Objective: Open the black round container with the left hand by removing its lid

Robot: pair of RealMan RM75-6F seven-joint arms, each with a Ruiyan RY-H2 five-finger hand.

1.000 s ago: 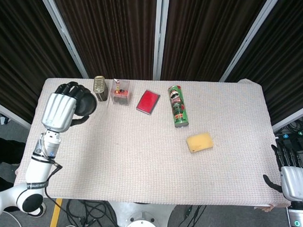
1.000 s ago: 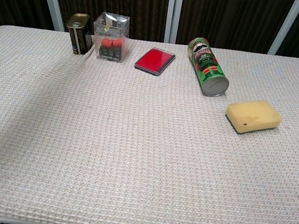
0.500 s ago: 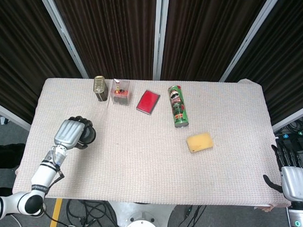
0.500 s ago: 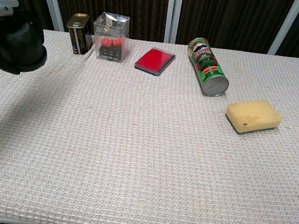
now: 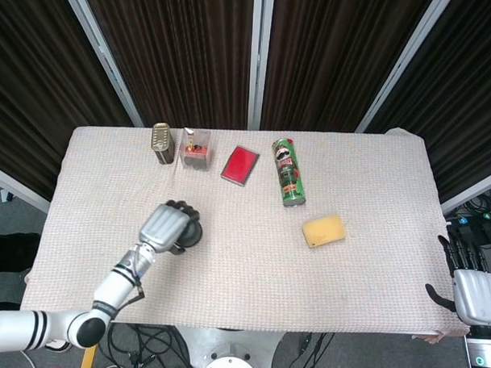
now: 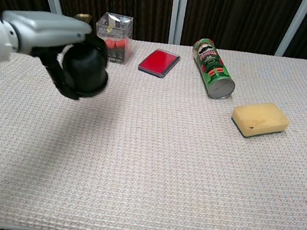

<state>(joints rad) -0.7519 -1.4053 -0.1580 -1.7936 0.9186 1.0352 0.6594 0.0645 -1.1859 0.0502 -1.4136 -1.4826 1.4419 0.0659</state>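
Black round container (image 6: 85,69), gripped in the left hand (image 5: 165,227), has travelled rightward above the woven surface (image 6: 153,165); right hand (image 5: 470,290) rests open at the edge.

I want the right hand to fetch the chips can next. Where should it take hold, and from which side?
Grip the green chips can around the middle of its body, from above, fingers straddling its sides. It lies on its side on the table, so the rounded flanks are free, with open cloth on both sides.

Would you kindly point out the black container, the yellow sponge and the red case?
black container (image 6: 85,69), chest view, on its side wall.
yellow sponge (image 6: 260,119), chest view, on its top face.
red case (image 5: 240,164), head view, on its lid.
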